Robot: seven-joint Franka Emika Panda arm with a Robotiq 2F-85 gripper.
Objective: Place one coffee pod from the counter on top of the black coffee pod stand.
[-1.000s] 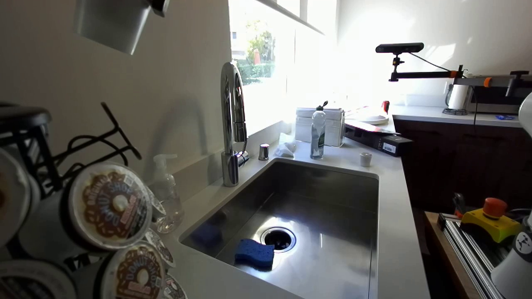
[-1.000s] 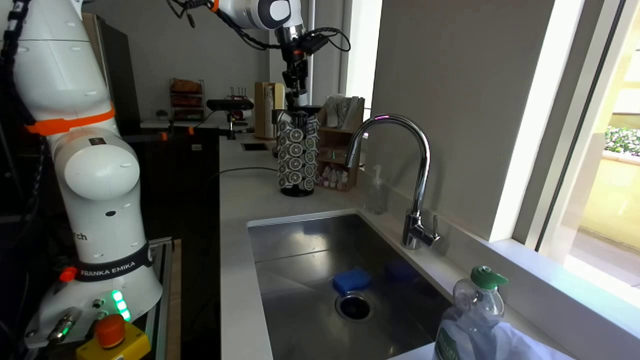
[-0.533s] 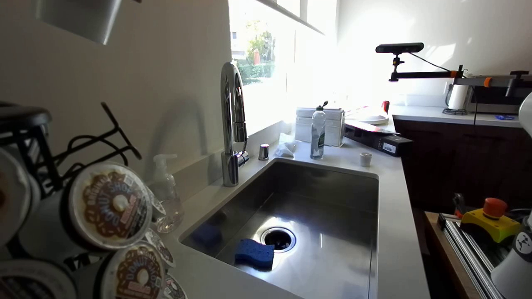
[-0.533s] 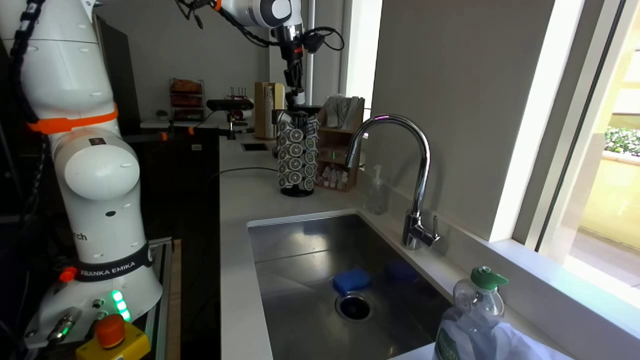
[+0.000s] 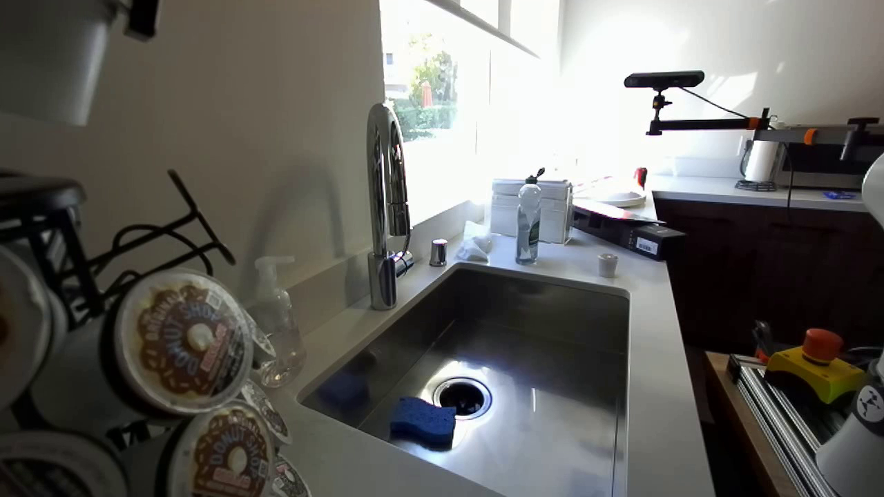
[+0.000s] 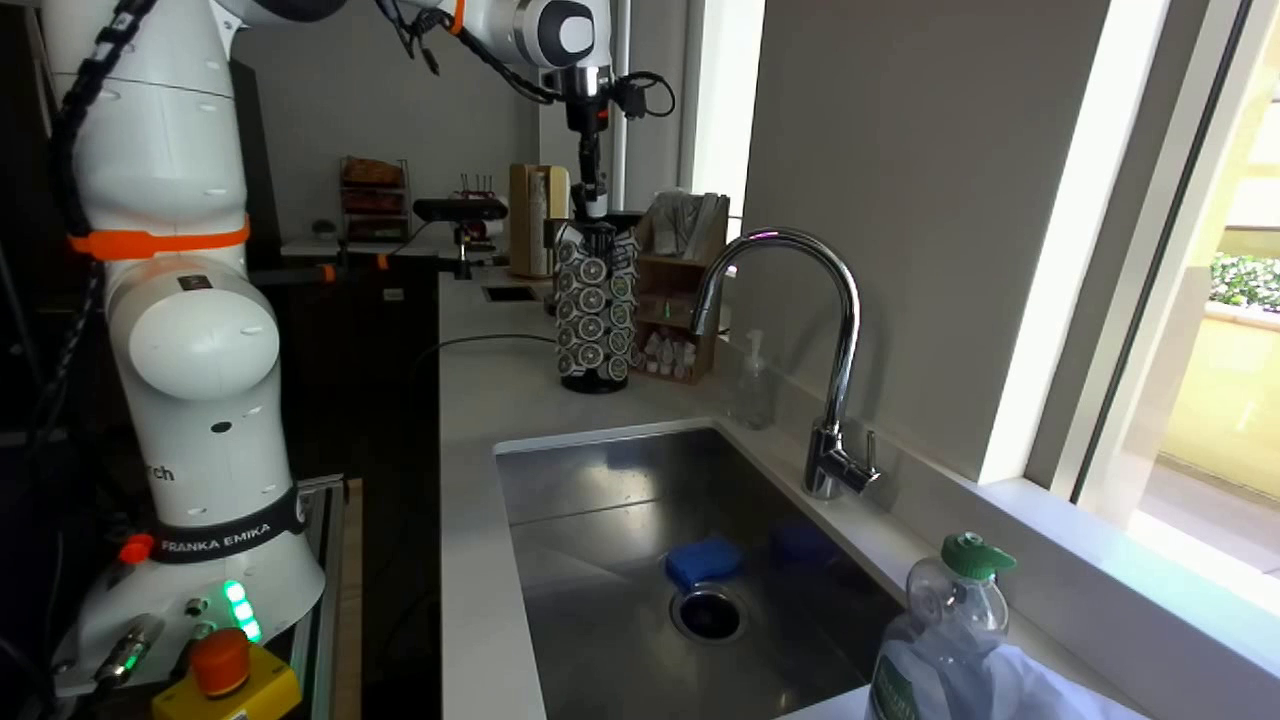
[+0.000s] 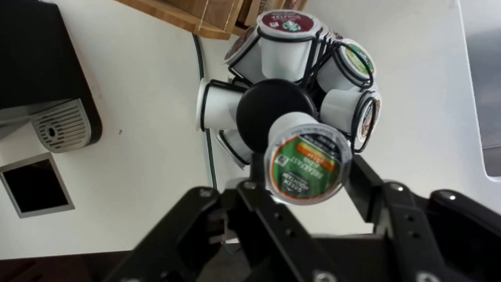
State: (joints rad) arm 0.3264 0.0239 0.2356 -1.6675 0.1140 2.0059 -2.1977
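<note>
Green and orange colour the printed lid of the white cup-shaped coffee pod (image 7: 305,168); you have it lid toward the wrist camera, lettering inverted. Your black two-finger gripper (image 7: 308,174) is clamped on it, one finger at each side, parted only by the pod's breadth. Pod position: above the black wire coffee pod stand (image 7: 262,115), overlapping the stand's round top in the wrist view; in an exterior view a strip of grey wall (image 5: 41,146) shows between the two. White pods with printed lids (image 7: 287,55) sit around the stand in its wire loops, lids outward. The stand rests on the white counter (image 7: 156,176), near a black appliance (image 7: 39,55) with a slotted grey tray (image 7: 64,129) and a brown wooden shelf unit (image 7: 213,17). In both exterior views: a stainless steel sink (image 6: 600,640), a blue sponge (image 6: 705,562) just beside the round drain (image 6: 710,614), a chrome gooseneck faucet (image 6: 846,350). Past the sink, in an exterior view, a small white cup (image 5: 608,265) stands on the counter near a tall clear bottle (image 5: 529,221).
</note>
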